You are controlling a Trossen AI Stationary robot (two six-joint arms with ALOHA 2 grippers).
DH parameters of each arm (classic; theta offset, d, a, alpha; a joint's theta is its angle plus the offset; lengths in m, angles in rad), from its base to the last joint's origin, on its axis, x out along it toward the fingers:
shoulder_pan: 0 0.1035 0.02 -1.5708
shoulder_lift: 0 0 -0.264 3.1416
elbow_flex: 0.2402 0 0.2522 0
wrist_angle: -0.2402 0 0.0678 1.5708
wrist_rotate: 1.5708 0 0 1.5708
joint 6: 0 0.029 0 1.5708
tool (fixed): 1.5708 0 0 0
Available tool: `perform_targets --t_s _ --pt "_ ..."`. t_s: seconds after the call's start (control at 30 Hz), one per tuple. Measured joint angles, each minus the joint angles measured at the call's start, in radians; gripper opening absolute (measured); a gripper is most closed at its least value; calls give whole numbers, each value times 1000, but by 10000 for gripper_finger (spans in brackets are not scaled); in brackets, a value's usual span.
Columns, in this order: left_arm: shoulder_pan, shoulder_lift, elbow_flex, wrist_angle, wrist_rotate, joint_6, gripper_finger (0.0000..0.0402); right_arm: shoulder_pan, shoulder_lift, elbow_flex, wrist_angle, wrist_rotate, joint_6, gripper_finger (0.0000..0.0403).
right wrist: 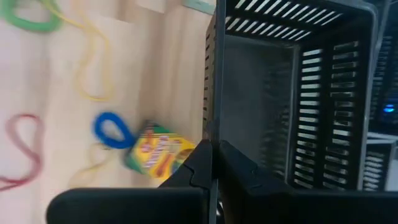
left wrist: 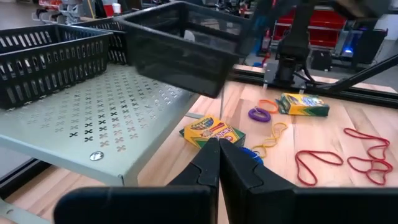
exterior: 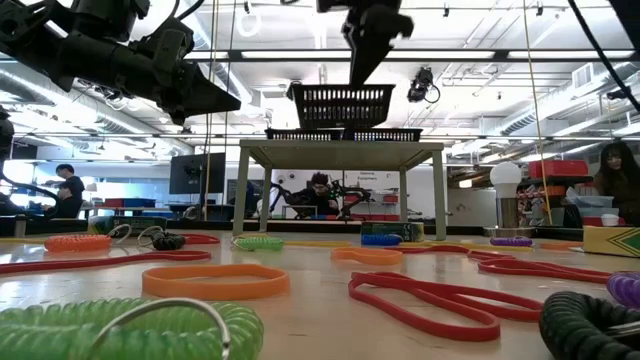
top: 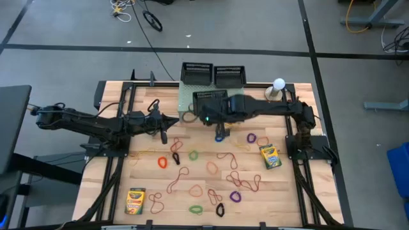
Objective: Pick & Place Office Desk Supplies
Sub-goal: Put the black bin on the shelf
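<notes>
Fig. Two-arm rig at a wooden table (top: 281, 191), seen from four cameras.

R. gripper (top: 211, 108): fingers pinched shut on the rim of a black mesh tray (right wrist: 292, 93), which it held lifted above the pale green perforated riser (left wrist: 106, 118). In the low view the tray (exterior: 340, 105) hung clear of the riser top, w/ two more mesh trays (top: 213, 73) side by side at the riser's back edge.

L. gripper (top: 167, 122): fingers closed together, nothing between them; held above the table just L. of the riser, pointing toward the table's middle.

Crayon boxes, yellow-and-green: three, two of them visible in the high view. One (top: 135, 200) lay near the front L. corner; one (top: 270, 155) lay on the R. side, near the R. arm's base; one (top: 220, 133), hidden in that view, sat just in front of the riser, below the lifted tray. L. wrist view showed this last box (left wrist: 212, 132) flat on the wood beside the riser's edge; R. wrist view showed it (right wrist: 158, 152) next to a blue band (right wrist: 111, 130).

Rubber bands: loose loops in red (top: 162, 162), green (top: 193, 154), purple (top: 251, 137) and black (top: 220, 209), plus others, scattered across the table's middle and front, none in a tray.

Background (low view): people (exterior: 318, 192) stood or sat in the room beyond the table.
</notes>
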Motion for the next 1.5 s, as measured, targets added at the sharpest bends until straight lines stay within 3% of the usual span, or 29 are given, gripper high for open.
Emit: perform_targets --t_s 0.23,0.53,1.5 --pt "0 0 0 0 3 2 7 -87 0 0 20 -68 -69 16" --pt "0 0 0 0 4 3 7 -117 0 0 36 -127 -69 16" --pt "-1 0 0 0 4 2 7 -140 3 0 73 -105 -69 59"
